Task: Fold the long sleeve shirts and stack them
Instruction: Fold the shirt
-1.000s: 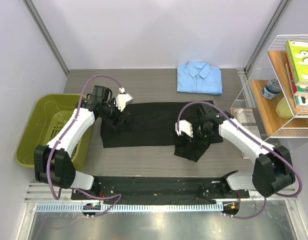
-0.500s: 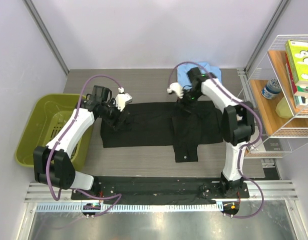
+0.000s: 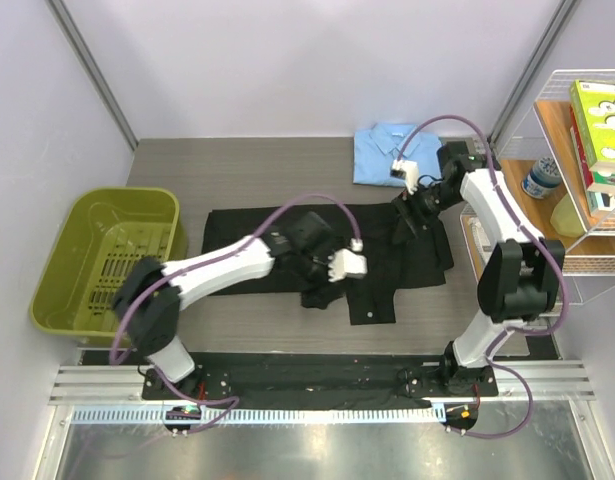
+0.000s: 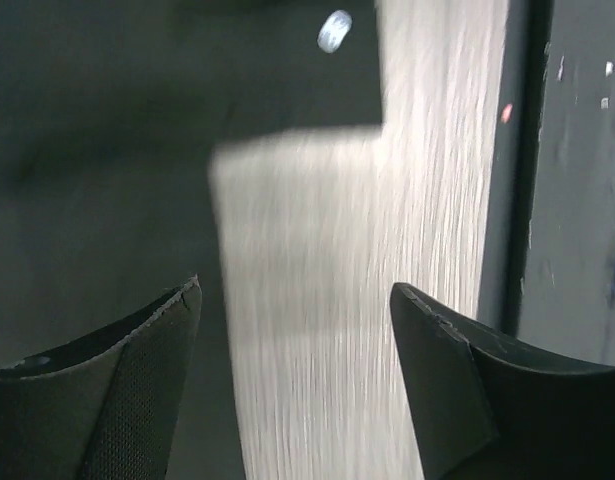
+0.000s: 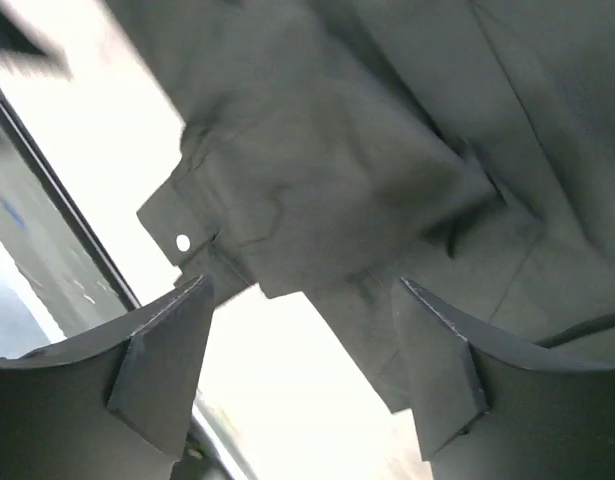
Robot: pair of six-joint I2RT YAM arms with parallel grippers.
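Top external view: the black shirt (image 3: pixel 382 255) lies on the desk (image 3: pixel 287 170) just right of the bin (image 3: pixel 122 195). The blue shirt (image 3: pixel 397 155) sits farther right of the bin and farther back, apart from the black one. The left gripper (image 3: pixel 345 266) hovers over the black shirt's near edge, and its wrist view shows the jaws apart with only cloth edge and bare desk between them. The right gripper (image 3: pixel 409 198) hovers over the shirt's end farthest from the bin, jaws apart and empty, above a buttoned cuff (image 5: pixel 172 215).

With both grippers empty over loose cloth, a pinch here could, I judge, catch one layer only or miss the edge, dragging the fold askew. The left arm crossing the shirt could also rumple it.

The black shirt looks half folded: a flat band nearer the bin, bunched and creased at the far end, with one flap hanging toward the near edge. The blue shirt is neatly folded, collar up.
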